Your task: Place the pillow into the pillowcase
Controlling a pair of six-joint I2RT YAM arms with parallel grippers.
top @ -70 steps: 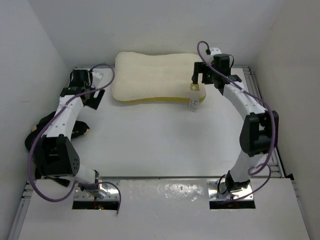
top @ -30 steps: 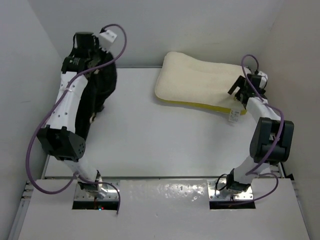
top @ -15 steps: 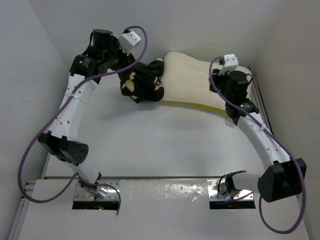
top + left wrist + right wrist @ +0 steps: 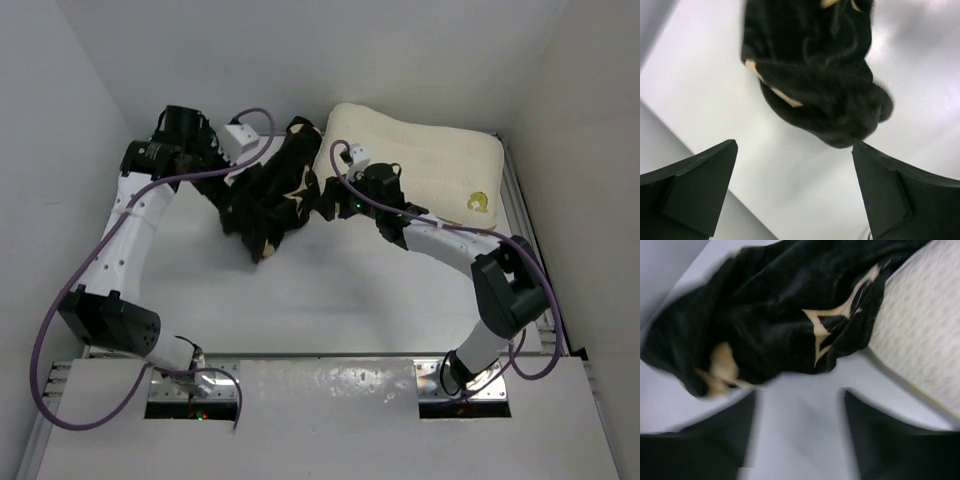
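Your pillowcase [image 4: 268, 200] sits bunched against the left end of the pillow [image 4: 420, 165] by the bench's [image 4: 330, 290] far edge. The 2 arms' jaws stand wide, holding nothing, likely ready to seek its opening.

Matte white desk [image 4: 340, 300], plain white left wall [image 4: 45, 160], rear wall [image 4: 300, 50], right wall [image 4: 590, 170], aluminium rail [image 4: 518, 205] along right desk edge, diffuse even lighting, soft shadows.

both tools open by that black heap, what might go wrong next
The pillowcase lies in a crumpled heap with no opening showing, so the left tool or right tool may well pinch several layers and hold it shut. The heap rests against the pillow; tugging could drag it along. Both arms crowd the heap and might collide.
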